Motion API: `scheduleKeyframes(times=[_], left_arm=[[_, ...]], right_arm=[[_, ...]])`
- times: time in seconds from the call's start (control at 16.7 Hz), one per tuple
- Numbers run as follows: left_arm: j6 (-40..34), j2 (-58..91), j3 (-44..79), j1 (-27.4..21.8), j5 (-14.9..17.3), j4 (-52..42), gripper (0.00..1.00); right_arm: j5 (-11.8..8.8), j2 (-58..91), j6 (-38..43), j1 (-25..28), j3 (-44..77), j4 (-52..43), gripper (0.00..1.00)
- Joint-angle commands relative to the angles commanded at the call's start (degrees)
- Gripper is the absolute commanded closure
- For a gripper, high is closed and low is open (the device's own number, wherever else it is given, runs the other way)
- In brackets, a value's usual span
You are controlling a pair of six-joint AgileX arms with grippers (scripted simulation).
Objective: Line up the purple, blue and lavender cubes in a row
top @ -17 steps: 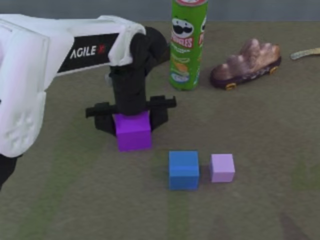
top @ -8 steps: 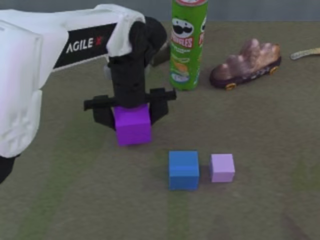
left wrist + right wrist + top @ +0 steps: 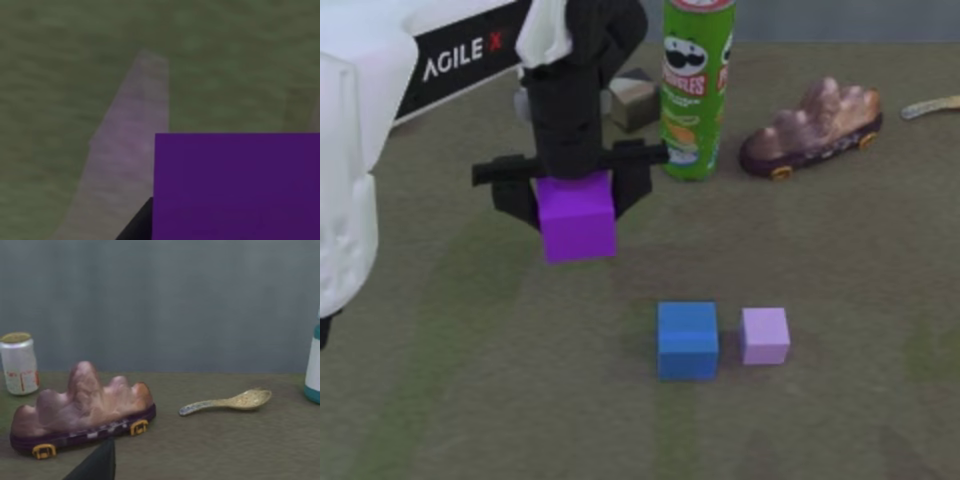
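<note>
One vivid purple matte cube [image 3: 578, 222] sits clamped in my left gripper [image 3: 576, 195], lifted off the table, with the bright blue cube [image 3: 687, 340] and pale lavender cube [image 3: 765, 335] paired below-right of it — a careless descent could knock blue askew.

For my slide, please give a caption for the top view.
Left pincer holds the purple cube above the table; blue cube and lavender cube sit side by side.
</note>
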Motion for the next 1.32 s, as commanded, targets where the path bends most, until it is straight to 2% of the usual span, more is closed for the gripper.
scheduleKeyframes(times=[0.3, 0.72, 1.14, 1.32], left_arm=[[0.6, -3.6, -4.3, -1.0, 0.0, 1.4, 1.00], [2.7, -17.6, -23.4, -4.2, -0.2, 5.4, 1.00], [3.1, -19.1, -25.3, -4.4, -0.2, 5.9, 1.00], [3.0, -18.2, -28.2, -4.4, -0.2, 10.0, 1.00]], right_arm=[[0.0, 0.0, 0.0, 0.0, 0.0, 0.0, 0.00], [0.0, 0.0, 0.0, 0.0, 0.0, 0.0, 0.00], [0.0, 0.0, 0.0, 0.0, 0.0, 0.0, 0.00], [0.0, 0.0, 0.0, 0.0, 0.0, 0.0, 0.00]])
